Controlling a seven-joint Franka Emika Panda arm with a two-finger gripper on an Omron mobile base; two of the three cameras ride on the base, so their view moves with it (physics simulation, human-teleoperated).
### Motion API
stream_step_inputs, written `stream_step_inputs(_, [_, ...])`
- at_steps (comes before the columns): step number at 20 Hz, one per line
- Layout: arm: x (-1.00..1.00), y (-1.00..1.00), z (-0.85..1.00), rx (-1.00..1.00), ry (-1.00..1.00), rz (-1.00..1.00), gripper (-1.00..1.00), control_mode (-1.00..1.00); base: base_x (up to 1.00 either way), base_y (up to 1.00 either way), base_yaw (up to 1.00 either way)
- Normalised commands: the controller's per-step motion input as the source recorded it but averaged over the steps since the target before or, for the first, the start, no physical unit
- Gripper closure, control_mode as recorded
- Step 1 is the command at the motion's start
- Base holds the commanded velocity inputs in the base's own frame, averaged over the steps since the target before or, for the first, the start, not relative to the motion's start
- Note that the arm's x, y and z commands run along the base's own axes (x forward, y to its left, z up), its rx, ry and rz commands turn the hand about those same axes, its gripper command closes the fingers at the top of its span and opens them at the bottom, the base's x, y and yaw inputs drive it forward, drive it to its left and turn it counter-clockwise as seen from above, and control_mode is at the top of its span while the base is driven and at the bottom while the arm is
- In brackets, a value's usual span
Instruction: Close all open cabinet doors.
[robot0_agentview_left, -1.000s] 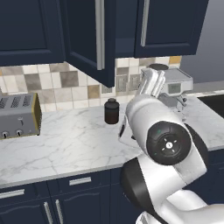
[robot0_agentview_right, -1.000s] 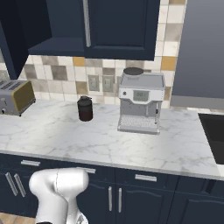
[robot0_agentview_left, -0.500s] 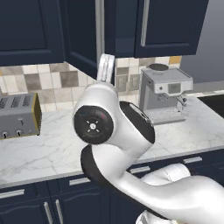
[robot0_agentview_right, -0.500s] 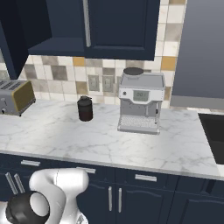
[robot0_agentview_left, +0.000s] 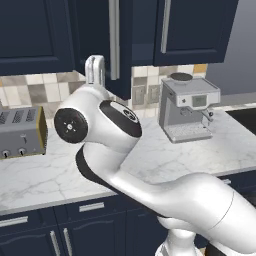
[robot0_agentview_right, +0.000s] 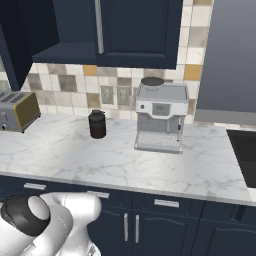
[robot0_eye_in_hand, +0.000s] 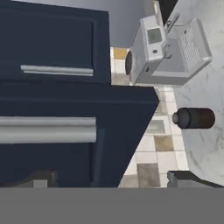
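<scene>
One navy cabinet door (robot0_agentview_left: 97, 30) stands swung out over the counter, its silver bar handle (robot0_agentview_left: 114, 40) facing the base. In the right base view this open door (robot0_agentview_right: 12, 40) is edge-on at the far left, beside the bared cabinet interior. The neighbouring door (robot0_agentview_right: 135, 30) is shut. My gripper (robot0_agentview_left: 95, 65) is raised just below and in front of the open door's lower edge. In the hand view the gripper (robot0_eye_in_hand: 113, 181) is open, its fingertips (robot0_eye_in_hand: 188, 178) wide apart and holding nothing. The open door (robot0_eye_in_hand: 65, 140) and its handle (robot0_eye_in_hand: 48, 129) lie close ahead.
A toaster (robot0_agentview_left: 20, 132) sits on the marble counter (robot0_agentview_right: 120, 160) at the left. A dark canister (robot0_agentview_right: 97, 124) and a grey coffee machine (robot0_agentview_right: 160, 117) stand against the tiled wall. A black sink (robot0_agentview_right: 245, 150) is at the right. Navy drawer fronts run below.
The arm has swung left across the left base view and lifted the hand up to the open door's lower edge. The jaws have stayed open.
</scene>
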Motion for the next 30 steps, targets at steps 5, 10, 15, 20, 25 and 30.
stream_step_inputs(5, [0.61, 0.0, 0.0, -0.18, 0.0, 0.0, -1.0, -1.0, 0.0, 0.0, 0.0])
stream_step_inputs(10, [0.14, -0.18, 0.0, -0.1, 0.0, 0.0, -1.0, -1.0, 0.0, 0.0, 0.0])
stream_step_inputs(15, [-0.02, -0.33, 0.0, -0.06, 0.0, 0.0, -1.0, -1.0, 0.0, 0.0, 0.0])
stream_step_inputs(20, [-0.01, -0.35, 0.02, -0.07, 0.0, 0.0, -1.0, -1.0, 0.0, 0.0, 0.0])
stream_step_inputs(25, [0.37, -0.5, 0.01, -0.02, 0.03, 0.0, -1.0, -1.0, 0.0, 0.0, 0.0])
stream_step_inputs(30, [0.8, -0.56, 0.04, 0.0, 0.1, 0.0, -1.0, -1.0, 0.0, 0.0, 0.0])
